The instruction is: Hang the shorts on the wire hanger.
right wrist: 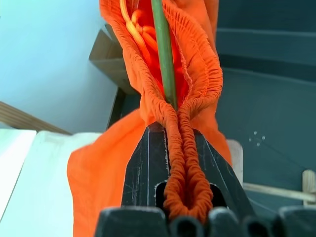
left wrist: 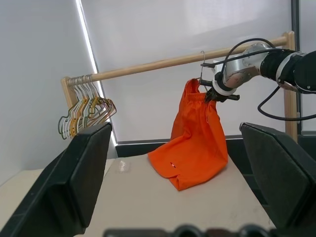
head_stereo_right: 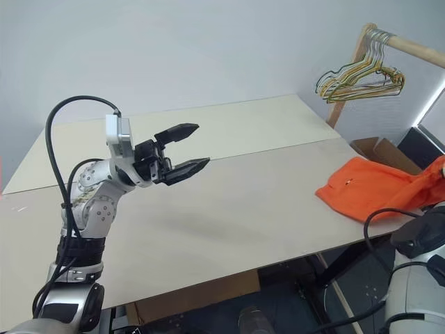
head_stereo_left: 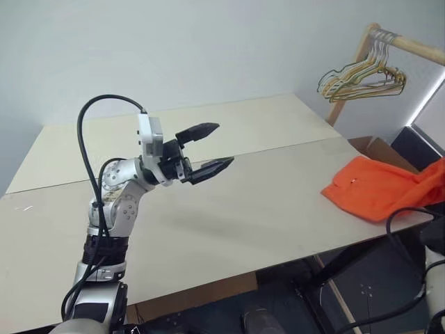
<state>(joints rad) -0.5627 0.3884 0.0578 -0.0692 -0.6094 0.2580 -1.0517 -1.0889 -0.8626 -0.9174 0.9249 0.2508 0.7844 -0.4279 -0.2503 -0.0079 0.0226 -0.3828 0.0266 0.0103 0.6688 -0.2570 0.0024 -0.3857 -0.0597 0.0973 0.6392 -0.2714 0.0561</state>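
1. Between the closed fingers of the right tool (left wrist: 210,95), the gathered waistband of the shorts (left wrist: 195,143) is pinched; a weak bite could let the elastic slide out and drop the garment.
2. Just past that tool, the wire hanger (right wrist: 165,59) runs through the waistband; tugging sideways may pull the fabric off the wire.
3. Below it, the shorts' hem trails on the bench (left wrist: 148,207) and may snag.
4. Well apart, the left tool (head_stereo_left: 208,149) hovers wide open, empty, too far away to catch a slip.
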